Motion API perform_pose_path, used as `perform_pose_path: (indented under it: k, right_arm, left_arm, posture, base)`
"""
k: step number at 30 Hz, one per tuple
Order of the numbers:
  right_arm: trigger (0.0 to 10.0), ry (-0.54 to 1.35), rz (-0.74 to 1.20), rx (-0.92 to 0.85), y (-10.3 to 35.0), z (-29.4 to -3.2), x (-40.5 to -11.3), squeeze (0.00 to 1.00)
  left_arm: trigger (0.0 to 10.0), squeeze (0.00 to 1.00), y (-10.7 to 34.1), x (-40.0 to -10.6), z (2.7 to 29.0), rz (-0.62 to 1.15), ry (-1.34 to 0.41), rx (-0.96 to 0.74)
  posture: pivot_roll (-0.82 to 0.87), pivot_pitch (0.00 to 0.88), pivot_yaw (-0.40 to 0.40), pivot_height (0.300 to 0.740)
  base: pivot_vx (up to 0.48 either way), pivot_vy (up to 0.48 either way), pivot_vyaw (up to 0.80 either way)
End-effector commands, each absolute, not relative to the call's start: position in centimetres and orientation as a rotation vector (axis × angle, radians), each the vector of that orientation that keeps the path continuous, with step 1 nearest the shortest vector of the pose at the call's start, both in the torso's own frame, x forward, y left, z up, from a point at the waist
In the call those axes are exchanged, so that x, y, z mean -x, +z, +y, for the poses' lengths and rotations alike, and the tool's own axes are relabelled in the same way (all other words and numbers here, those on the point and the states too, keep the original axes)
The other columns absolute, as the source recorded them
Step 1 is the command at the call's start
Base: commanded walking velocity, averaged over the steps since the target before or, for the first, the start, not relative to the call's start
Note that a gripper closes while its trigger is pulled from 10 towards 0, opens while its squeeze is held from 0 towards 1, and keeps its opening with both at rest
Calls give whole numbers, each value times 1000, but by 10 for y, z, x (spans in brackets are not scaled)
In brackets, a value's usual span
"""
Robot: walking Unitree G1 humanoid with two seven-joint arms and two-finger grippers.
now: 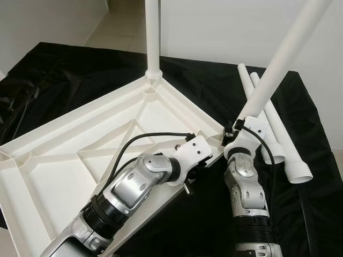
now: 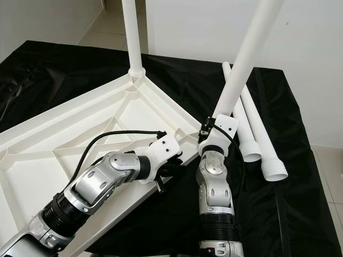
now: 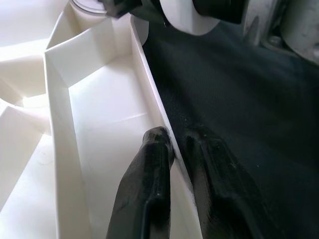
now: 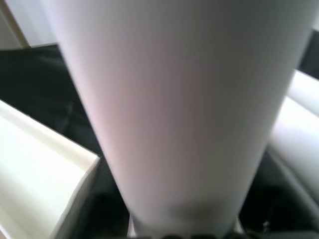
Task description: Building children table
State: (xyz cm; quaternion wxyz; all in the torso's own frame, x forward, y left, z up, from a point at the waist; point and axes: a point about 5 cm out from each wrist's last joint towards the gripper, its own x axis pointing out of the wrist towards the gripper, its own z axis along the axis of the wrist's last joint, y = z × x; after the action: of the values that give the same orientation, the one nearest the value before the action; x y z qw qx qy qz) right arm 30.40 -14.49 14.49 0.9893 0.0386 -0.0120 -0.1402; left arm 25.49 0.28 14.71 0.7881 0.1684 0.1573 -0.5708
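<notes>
White plastic made up the whole kit: the upturned tabletop (image 1: 80, 155), ribbed side up, filled the left and centre of the frame on a black cloth (image 1: 203, 85), with one leg (image 1: 153, 37) already standing in the socket at its far corner, upper centre. The left gripper (image 3: 174, 149) sat at centre frame on the tabletop's near right edge, its two black fingers (image 3: 149, 169) pressed together on the thin rim wall, one inside the tray and one outside. Just right of it the right gripper (image 1: 236, 128) held a second leg (image 1: 281, 56), which slanted up toward the upper right corner; the tube hid its fingers, so how tightly they clasped could not be told beyond the leg being carried. The leg's lower end hung close beside the right corner socket (image 1: 217, 140) but did not look seated. To do the step well, it seemed the leg should be brought upright over that socket before pushing down, while the left gripper kept the tabletop from sliding on the cloth; a slanted entry would likely jam or tip the tray. Two spare legs (image 1: 278, 139) lay side by side at right centre. No brand, label or writing could be read anywhere.
</notes>
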Motion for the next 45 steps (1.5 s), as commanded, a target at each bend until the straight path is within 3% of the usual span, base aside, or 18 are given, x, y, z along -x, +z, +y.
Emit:
perform_pose_path:
  k: [1,13,14,18,26,32,43,44,45]
  right_arm:
    - [10000,-264,7,-90,139,-141,-302,1000]
    - [10000,-130,-38,-66,137,-149,-302,1000]
    - [10000,-43,-63,-90,138,-151,-302,0]
    - [10000,248,-120,-48,144,-168,-300,0]
    - [10000,466,-79,42,147,-199,-301,0]
    - [10000,528,-12,142,135,-215,-303,0]
    - [10000,552,14,144,128,-229,-315,0]
    - [4510,557,15,137,127,-228,-317,0]
    - [4510,557,15,137,127,-228,-317,0]
  left_arm:
    - [10000,0,126,-244,-1,455,-1301,-366]
    - [10000,0,126,-246,-2,455,-1297,-368]
    - [10000,0,126,-246,-2,455,-1295,-368]
    - [10000,0,127,-247,-2,453,-1291,-368]
    - [10000,0,127,-248,-3,452,-1291,-366]
    - [10000,0,127,-249,-3,450,-1291,-368]
    - [10000,0,128,-249,-2,456,-1291,-370]
    - [10000,0,128,-249,-2,457,-1293,-372]
    - [10000,0,128,-249,-2,457,-1293,-372]
  posture:
    - [-52,101,1,740]
    - [-51,92,-2,740]
    - [-51,89,-2,740]
    - [-52,84,-2,740]
    - [-56,80,-3,740]
    - [-56,79,0,740]
    - [-49,84,14,740]
    - [-47,84,15,740]
    - [-47,84,15,740]
  base:
    - [0,0,0]
    - [0,0,0]
    - [0,0,0]
    - [0,0,0]
    - [0,0,0]
    - [0,0,0]
    - [0,0,0]
    - [0,0,0]
    - [0,0,0]
